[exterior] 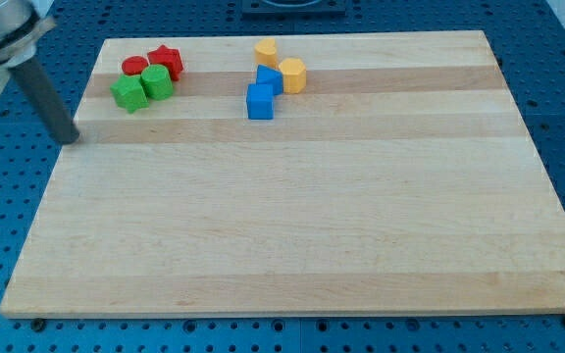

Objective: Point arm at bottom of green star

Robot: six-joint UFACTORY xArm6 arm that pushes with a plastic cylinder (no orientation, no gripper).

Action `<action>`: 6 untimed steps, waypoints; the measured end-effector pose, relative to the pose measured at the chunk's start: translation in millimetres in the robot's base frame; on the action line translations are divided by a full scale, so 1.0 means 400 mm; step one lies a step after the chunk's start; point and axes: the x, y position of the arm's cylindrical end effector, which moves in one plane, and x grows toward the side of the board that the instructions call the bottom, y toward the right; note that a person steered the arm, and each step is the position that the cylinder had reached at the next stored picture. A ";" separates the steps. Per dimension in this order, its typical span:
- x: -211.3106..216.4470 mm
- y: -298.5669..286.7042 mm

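The green star [128, 93] lies near the top left of the wooden board [292, 216], touching a green round block [157, 81] on its right. A red round block [134, 66] and a red star [168, 60] sit just above them. My tip [70, 138] rests at the board's left edge, to the left of and below the green star, about a block's width or two away from it. The dark rod rises from the tip to the view's top left.
A yellow block [266, 51], a second yellow block [293, 75], a blue block [269, 78] and a blue cube [260, 101] cluster at the top centre. Blue perforated table surrounds the board.
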 end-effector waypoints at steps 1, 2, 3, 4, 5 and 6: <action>-0.003 0.002; -0.055 0.015; -0.055 0.016; -0.055 0.082; -0.054 0.112; -0.054 0.119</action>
